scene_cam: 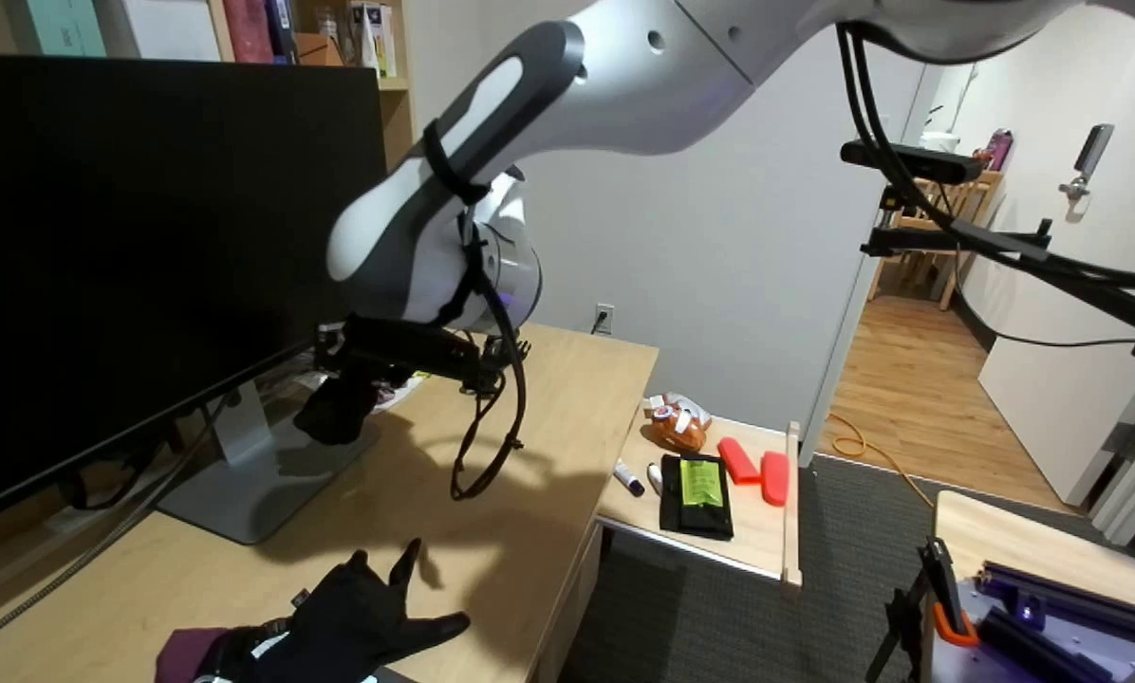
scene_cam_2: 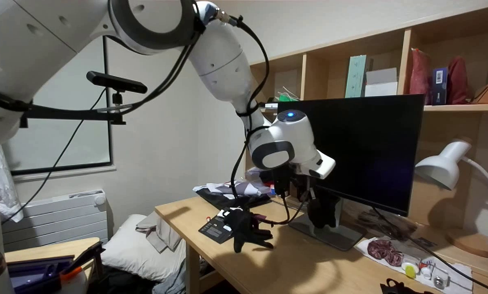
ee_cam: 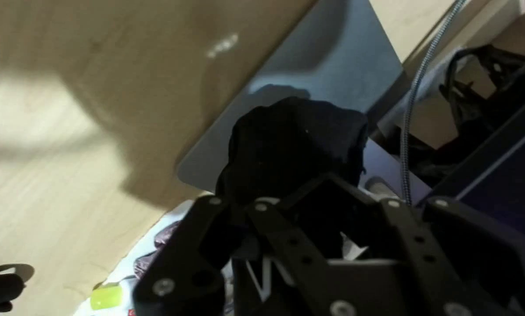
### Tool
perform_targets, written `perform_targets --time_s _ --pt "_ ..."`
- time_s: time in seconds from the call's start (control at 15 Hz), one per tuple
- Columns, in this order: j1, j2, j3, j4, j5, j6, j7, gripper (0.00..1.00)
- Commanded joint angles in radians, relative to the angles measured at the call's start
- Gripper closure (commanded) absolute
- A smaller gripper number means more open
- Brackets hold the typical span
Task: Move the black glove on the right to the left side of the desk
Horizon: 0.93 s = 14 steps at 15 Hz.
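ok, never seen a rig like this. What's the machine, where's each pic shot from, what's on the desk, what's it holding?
The machine is a single robot arm reaching over a long wooden desk. Two pictures come from cameras outside the robot, in different places; the third is the wrist view, taken from the arm itself, looking past the jaws.

On the desk are a monitor, a white sheet with small items, and a glove with splayed fingers, also black.

The jaws are shut on the black glove. It hangs from them, seemingly above the monitor's base.

Desk (scene_cam_2: pixel 350 271) cut off below; black glove (ee_cam: pixel 295 145) partly hidden behind fingers (ee_cam: pixel 361 205).
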Motion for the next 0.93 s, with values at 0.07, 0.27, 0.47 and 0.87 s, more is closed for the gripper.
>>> perform_targets --time_s 0.07,0.27,0.47,0.87 --pt "-0.232 0.162 0.315 0.058 -0.028 0.269 -0.202 0.93" --pt "-0.334 0.271 0.432 0.063 -0.15 0.347 -0.254 0.92" --pt "-0.388 0.331 0.444 0.041 -0.306 0.329 -0.17 0.93" --pt "-0.455 0.389 0.44 0.018 -0.436 0.308 -0.128 0.5"
